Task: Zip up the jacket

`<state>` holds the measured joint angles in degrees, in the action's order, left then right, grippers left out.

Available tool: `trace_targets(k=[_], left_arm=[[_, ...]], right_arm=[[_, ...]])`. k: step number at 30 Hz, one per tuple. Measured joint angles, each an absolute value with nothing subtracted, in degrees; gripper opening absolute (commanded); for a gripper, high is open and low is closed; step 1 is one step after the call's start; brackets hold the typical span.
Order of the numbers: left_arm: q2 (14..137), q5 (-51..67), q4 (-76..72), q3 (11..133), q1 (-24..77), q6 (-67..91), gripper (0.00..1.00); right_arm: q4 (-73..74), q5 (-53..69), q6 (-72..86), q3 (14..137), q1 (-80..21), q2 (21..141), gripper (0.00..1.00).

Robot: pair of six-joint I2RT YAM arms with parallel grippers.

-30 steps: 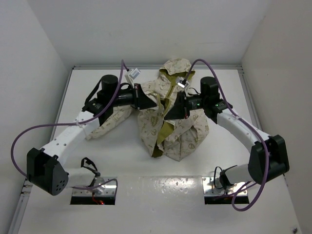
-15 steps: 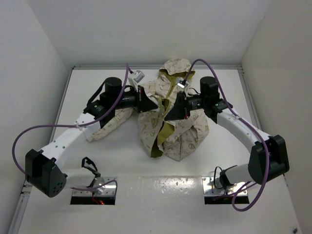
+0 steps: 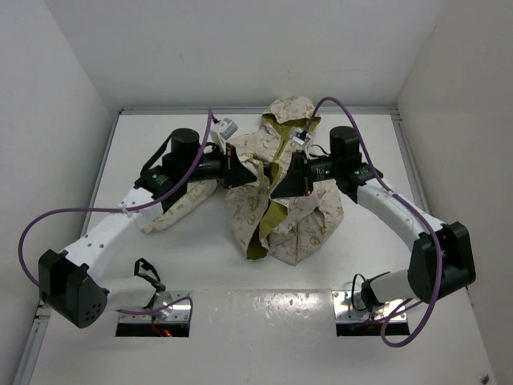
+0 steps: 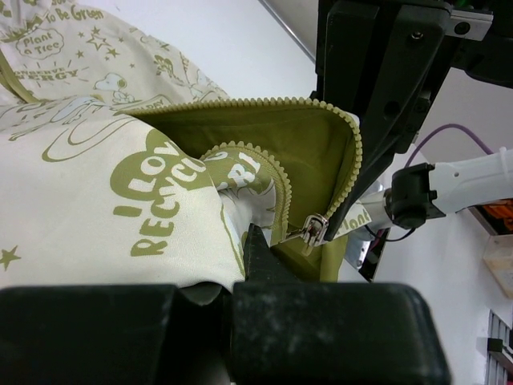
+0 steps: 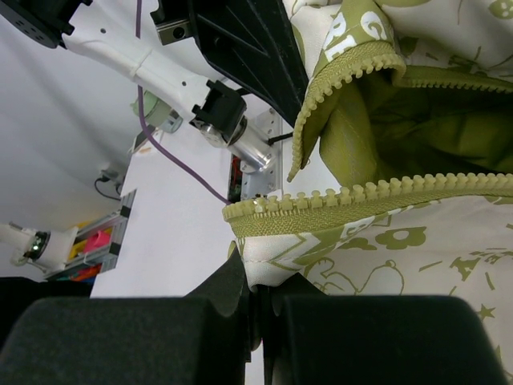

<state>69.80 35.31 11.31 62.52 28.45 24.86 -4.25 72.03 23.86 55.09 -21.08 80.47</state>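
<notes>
The cream jacket [image 3: 300, 216] with olive doodle print is bunched up mid-table, its front open and olive lining showing. My left gripper [image 3: 260, 172] is shut on the jacket's left front edge [image 4: 160, 208]; the silver zipper slider [image 4: 314, 228] hangs just past its fingertip [image 4: 258, 253]. My right gripper [image 3: 275, 192] is shut on the right front corner [image 5: 276, 253], just below the end of the olive zipper teeth [image 5: 361, 196]. The two grippers face each other, close together, holding both edges above the table.
The jacket's hood [image 3: 287, 112] lies toward the back wall and a sleeve [image 3: 180, 204] lies under my left arm. White walls enclose the table on three sides. Purple cables [image 3: 40, 220] loop off both arms.
My left arm has shifted slightly, its wrist turning and moving a little toward the right gripper. The right arm and the jacket have barely moved.
</notes>
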Motion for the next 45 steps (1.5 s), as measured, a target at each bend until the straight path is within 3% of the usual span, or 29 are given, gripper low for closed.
trace_targets(k=[33, 45], left_arm=[[69.78, 35.77, 11.53, 64.12, 30.30, 25.91, 0.00], [68.05, 34.20, 15.29, 64.12, 31.75, 16.73, 0.00]], right_arm=[[-7.03, 72.01, 25.74, 55.09, -21.10, 80.47, 0.00], [-7.25, 71.99, 26.61, 54.94, -20.71, 80.47, 0.00]])
